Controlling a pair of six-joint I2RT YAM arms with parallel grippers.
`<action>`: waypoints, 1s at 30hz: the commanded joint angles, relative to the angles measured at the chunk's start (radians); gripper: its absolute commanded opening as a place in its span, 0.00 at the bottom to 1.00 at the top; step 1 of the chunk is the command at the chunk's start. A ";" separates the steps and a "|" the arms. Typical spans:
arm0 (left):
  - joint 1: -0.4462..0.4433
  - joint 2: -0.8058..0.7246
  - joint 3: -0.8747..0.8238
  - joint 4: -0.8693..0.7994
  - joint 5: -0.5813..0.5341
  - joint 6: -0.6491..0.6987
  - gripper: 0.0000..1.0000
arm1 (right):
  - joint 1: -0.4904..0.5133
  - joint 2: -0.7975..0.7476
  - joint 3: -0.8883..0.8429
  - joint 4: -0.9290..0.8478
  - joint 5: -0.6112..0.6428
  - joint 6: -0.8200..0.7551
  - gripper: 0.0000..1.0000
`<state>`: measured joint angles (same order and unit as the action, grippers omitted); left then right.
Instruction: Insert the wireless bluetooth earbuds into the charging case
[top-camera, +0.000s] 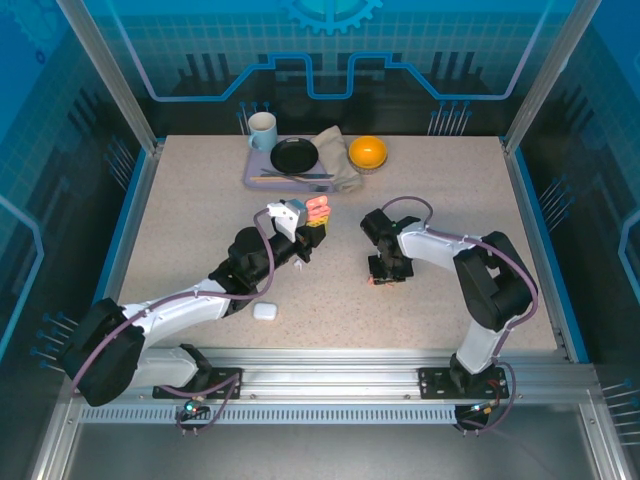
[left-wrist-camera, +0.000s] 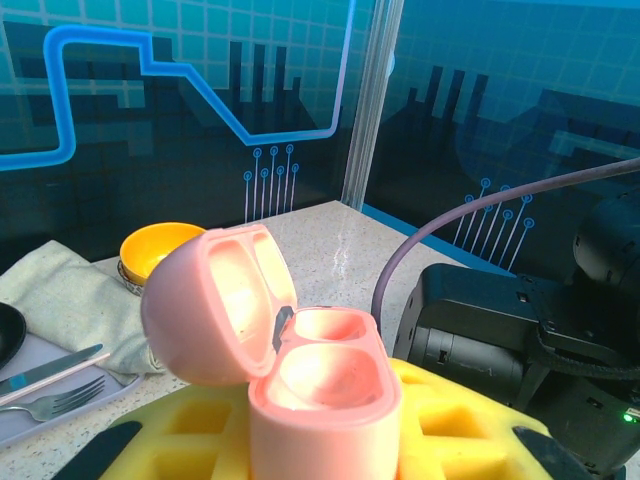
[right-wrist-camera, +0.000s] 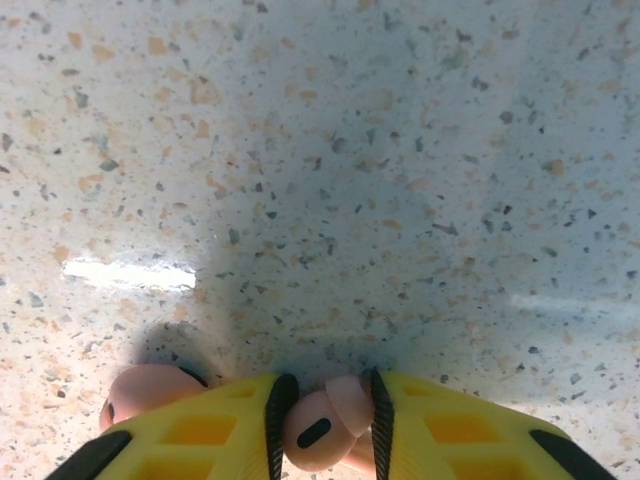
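My left gripper (top-camera: 306, 228) is raised above the table and shut on the salmon-pink charging case (top-camera: 318, 208). In the left wrist view the case (left-wrist-camera: 322, 400) stands between the yellow fingers (left-wrist-camera: 195, 435) with its lid (left-wrist-camera: 210, 300) swung open to the left and both wells empty. My right gripper (top-camera: 385, 279) is down on the tabletop, its jaws closing on a salmon-pink earbud (right-wrist-camera: 325, 425) between the yellow fingers (right-wrist-camera: 455, 430). A second pink earbud (right-wrist-camera: 148, 392) lies on the table just outside the left finger.
A small white closed case (top-camera: 264, 311) lies near the left arm. At the back stand a tray (top-camera: 255, 180) with a mug (top-camera: 262, 130), a black plate (top-camera: 294, 155) and cutlery, a grey cloth (top-camera: 343, 170) and an orange bowl (top-camera: 367, 152).
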<state>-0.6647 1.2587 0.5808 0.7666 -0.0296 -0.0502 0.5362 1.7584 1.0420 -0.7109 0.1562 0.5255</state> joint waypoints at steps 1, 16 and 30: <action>0.006 -0.031 -0.006 0.019 0.020 0.004 0.00 | -0.009 0.038 0.010 0.007 0.018 -0.018 0.25; 0.005 -0.042 -0.015 0.008 0.016 0.007 0.00 | -0.018 -0.061 0.002 -0.004 0.001 0.028 0.22; 0.005 -0.033 -0.007 0.007 0.023 0.004 0.00 | -0.051 -0.161 -0.113 0.009 0.072 0.375 0.22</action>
<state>-0.6647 1.2423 0.5732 0.7628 -0.0296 -0.0502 0.4999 1.6440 0.9726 -0.7040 0.2268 0.7509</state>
